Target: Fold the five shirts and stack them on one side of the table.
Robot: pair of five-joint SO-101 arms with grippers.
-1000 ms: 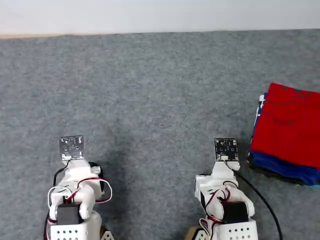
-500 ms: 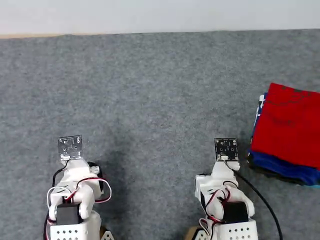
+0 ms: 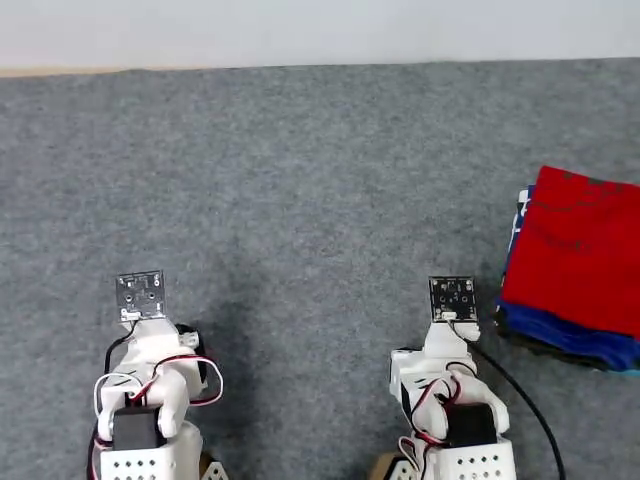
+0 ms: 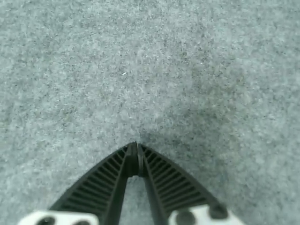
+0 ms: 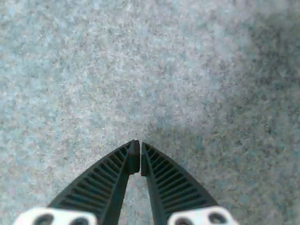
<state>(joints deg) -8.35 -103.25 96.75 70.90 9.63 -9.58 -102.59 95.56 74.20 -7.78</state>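
Left pincer (image 4: 136, 149) is hanging clenched over the grey felt desk (image 3: 300, 170), its tips pressing together. Beside it, the right pincer (image 5: 137, 146) is hanging clenched the same way above the felt. Folded shirts are lying in a stack (image 3: 570, 280) on the desk's right side, near the right arm (image 3: 450, 400), with a red shirt (image 3: 580, 240) covering a blue shirt (image 3: 560, 338).

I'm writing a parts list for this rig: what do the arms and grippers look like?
One arm and the other arm are both white plastic with black servos, looped red, white and black wires and a square circuit board at the wrist. The left gripper and right gripper have black, ribbed, tapering fingers on white mounts.
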